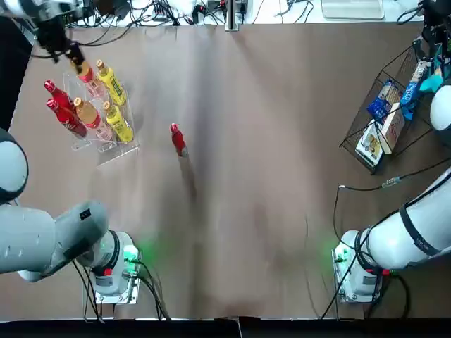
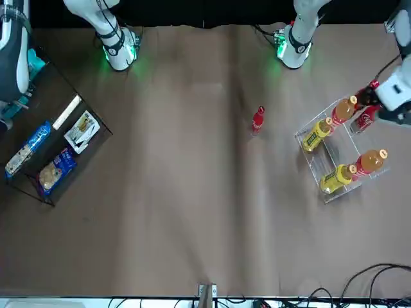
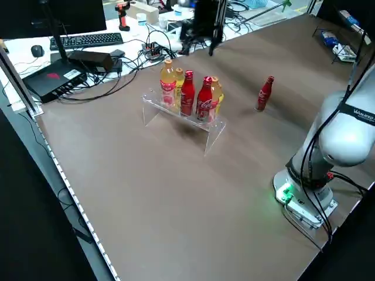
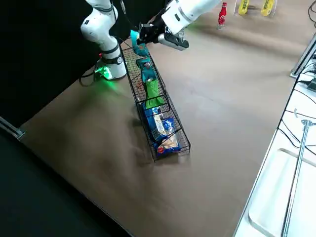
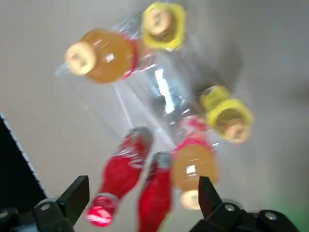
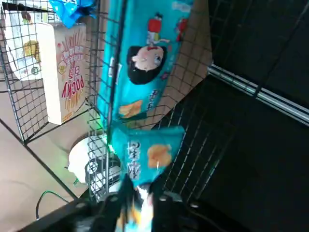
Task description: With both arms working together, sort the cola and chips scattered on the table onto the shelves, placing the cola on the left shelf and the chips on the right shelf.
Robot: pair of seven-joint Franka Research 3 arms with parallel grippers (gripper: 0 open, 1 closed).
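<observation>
Right wrist view showed the right gripper point(image 6: 140, 193) with jaws clamped on a crinkly teal-blue chips packet point(image 6: 147, 157) at the black wire basket point(image 6: 58, 121). Farther off, the left gripper point(image 5: 140, 203), jaws wide, hovered over two shelved cola bottles point(image 5: 123, 169); a third point(image 1: 177, 138) stood mid-table.

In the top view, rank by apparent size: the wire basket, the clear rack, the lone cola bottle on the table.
1. wire basket, partly cut off by the frame edge
2. clear rack
3. lone cola bottle
</observation>
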